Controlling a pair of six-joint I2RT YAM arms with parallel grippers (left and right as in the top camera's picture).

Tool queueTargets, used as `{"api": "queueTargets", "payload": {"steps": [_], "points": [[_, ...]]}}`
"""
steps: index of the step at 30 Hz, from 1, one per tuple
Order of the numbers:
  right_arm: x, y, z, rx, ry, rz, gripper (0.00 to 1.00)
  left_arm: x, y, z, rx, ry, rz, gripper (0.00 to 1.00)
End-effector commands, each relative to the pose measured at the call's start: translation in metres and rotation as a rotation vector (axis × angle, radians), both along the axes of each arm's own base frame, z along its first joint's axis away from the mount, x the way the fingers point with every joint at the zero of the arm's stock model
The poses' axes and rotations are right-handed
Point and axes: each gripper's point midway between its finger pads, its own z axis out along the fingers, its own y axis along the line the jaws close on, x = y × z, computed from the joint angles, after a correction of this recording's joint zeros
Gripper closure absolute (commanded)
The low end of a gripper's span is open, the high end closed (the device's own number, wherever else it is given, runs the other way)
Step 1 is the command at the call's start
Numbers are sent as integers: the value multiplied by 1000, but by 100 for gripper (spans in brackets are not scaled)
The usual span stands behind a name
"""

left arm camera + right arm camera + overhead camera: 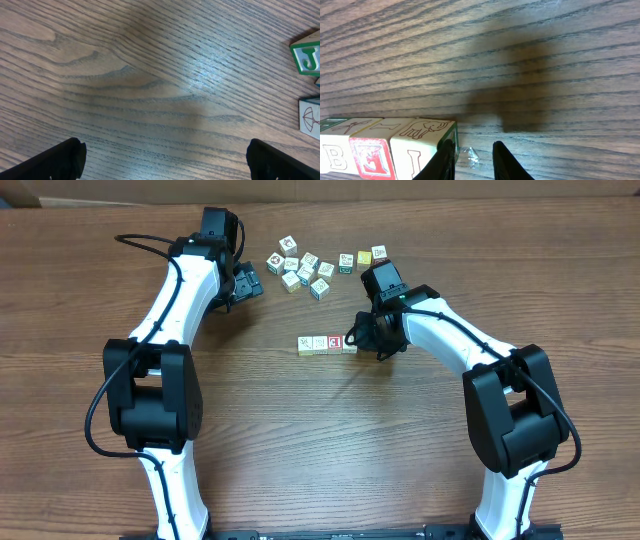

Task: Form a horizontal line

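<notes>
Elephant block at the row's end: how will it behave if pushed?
Probably slides rather than rolls: the elephant block is a flat-faced cube flush on the table. Looks like painted wood, so likely stiff and light. It touches the row, so a push along the line would likely shove its neighbours too.
</notes>
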Motion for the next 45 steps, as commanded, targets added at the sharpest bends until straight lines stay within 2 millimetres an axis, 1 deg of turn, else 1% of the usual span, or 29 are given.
{"api": "queueTargets", "payload": {"steps": [1,15,21,34,45], "points": [[2,2,13,22,-26,-3,78,4,-8,5,-4,-14,-23,0],[3,2,14,23,-29,-3,78,4,-8,5,-4,-14,-23,0],[3,2,14,23,-30,-3,75,4,-8,5,-4,-14,-23,0],[4,2,14,25,-37,-4,75,4,-8,5,-4,-14,-23,0],[10,-11,13,-49,-68,-28,75,4,-8,5,-4,-14,-23,0]]}}
